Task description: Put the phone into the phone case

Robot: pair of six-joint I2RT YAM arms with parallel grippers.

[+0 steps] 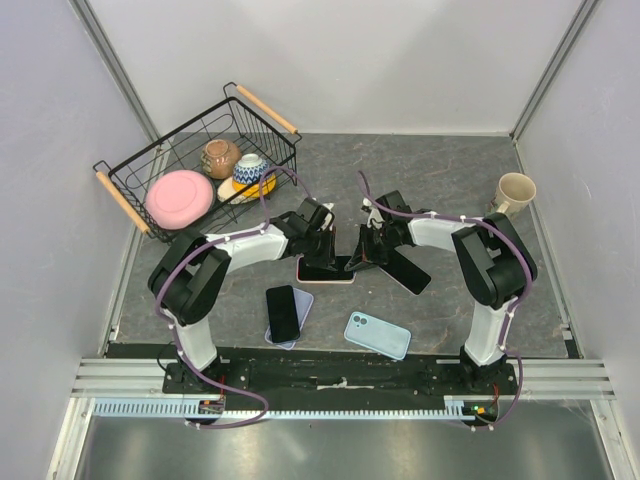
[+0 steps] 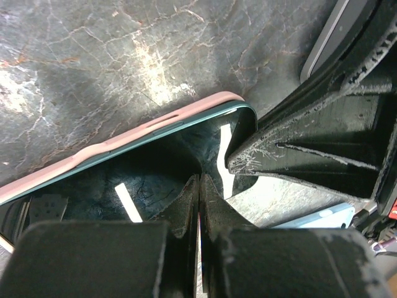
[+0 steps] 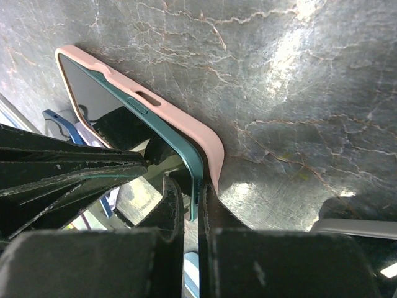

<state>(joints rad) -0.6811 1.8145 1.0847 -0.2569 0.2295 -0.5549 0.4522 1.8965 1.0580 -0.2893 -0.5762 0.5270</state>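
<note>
Beside pink case (image 3: 209, 149), black phone (image 1: 283, 312), basket (image 1: 266, 109)

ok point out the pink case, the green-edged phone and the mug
pink case (image 3: 186, 124), right wrist view, on its long side wall
phone (image 3: 90, 93), right wrist view, on its dark screen
mug (image 1: 513, 189), top view, on its open mouth

White-and-black arms (image 1: 245, 243), purple cables (image 1: 178, 262)

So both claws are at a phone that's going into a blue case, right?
Nearly. The case is pink, not blue; the right wrist view shows it clearly. The left claw and right claw are indeed at the phone.
</note>
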